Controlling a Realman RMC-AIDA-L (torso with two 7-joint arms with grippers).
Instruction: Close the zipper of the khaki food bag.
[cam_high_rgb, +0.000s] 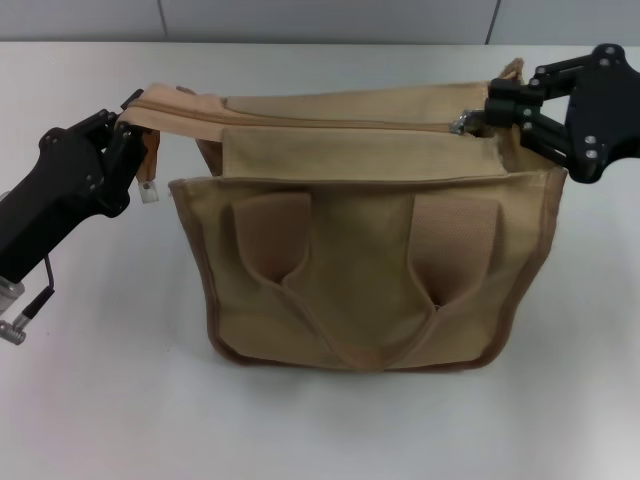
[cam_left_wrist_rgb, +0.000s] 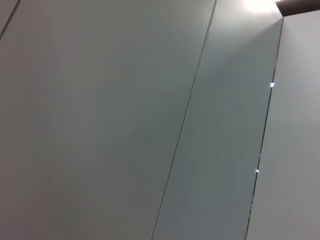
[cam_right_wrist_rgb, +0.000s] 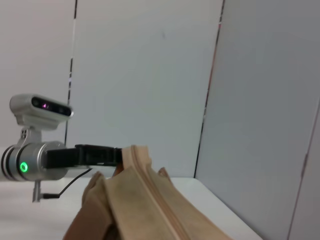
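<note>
The khaki food bag (cam_high_rgb: 360, 270) stands upright in the middle of the white table, one looped handle hanging down the front. The zipper (cam_high_rgb: 300, 118) runs along the top, and its teeth look joined over the whole visible length. Its silver pull tab (cam_high_rgb: 461, 124) sits at the bag's right end. My right gripper (cam_high_rgb: 487, 112) is shut on that pull tab. My left gripper (cam_high_rgb: 135, 135) is shut on the bag's left end tab. In the right wrist view the zipper (cam_right_wrist_rgb: 160, 200) runs away toward the left gripper (cam_right_wrist_rgb: 115, 156). The left wrist view shows only wall.
A small white tag (cam_high_rgb: 148, 190) hangs below the bag's left end. The white table (cam_high_rgb: 100, 400) stretches out in front of and beside the bag. Grey wall panels (cam_high_rgb: 330, 20) stand behind it.
</note>
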